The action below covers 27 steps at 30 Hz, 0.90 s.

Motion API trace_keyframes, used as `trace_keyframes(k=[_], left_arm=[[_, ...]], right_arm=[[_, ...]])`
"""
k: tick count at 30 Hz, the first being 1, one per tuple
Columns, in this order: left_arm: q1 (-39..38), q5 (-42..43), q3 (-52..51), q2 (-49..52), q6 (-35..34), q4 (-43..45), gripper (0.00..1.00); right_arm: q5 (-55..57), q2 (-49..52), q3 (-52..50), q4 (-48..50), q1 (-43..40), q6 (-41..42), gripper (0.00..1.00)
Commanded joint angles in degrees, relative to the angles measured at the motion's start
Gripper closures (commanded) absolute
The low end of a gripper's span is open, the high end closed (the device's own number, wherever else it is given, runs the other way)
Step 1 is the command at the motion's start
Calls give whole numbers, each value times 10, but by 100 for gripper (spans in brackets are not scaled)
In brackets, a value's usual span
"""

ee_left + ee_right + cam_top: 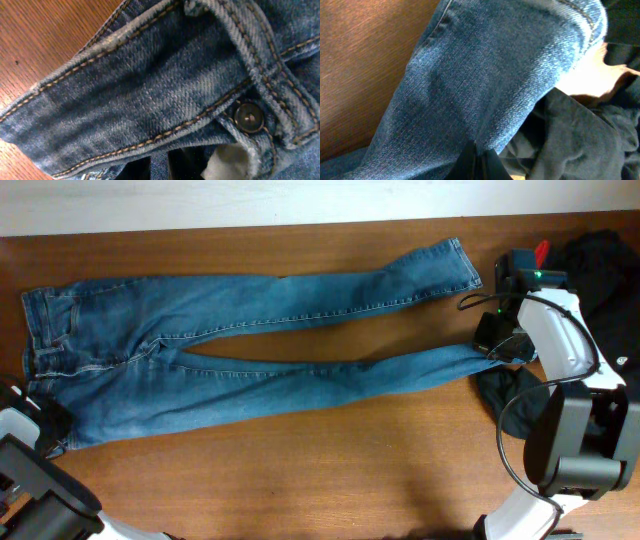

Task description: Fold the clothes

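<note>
The clothes are blue jeans (250, 350) lying flat on the wooden table (330, 470), waist at the left and both legs running to the right. My left gripper (52, 426) is at the waist's near left corner. In the left wrist view the waistband (150, 95) and its metal button (248, 117) fill the frame, and a strip of denim is pinched in my left gripper (159, 167). My right gripper (492, 340) sits at the hem of the near leg. It is shut on that leg's fabric (485, 75), with the right gripper (477, 159) pressed into a crease.
A dark grey garment (500, 395) lies under the near leg's end and shows beside it in the right wrist view (580, 140). A black pile of cloth (605, 265) sits at the far right. The far leg's hem (460, 265) lies near the table's back edge.
</note>
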Motion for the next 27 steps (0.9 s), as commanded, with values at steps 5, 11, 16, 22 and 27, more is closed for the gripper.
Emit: trace_keyframes(k=[5,11,16,22,27], left_arm=[[-2,5,10,7,10,2,87],[-2,5,11,7,9,6,86],[-2,5,11,7,13,5,86],[-2,5,11,7,20,10,85],[-2,5,11,7,20,10,85]], right_arm=[[-15,-11,-8,-3,-8,14,96],[-435,-40,6,247,-14,-94,96],[-454,-56,6,301,-36,-124,96],[-287,-34,-14,169,-69,-162,96],[-108,-31,-64,130,-104,-144,47]])
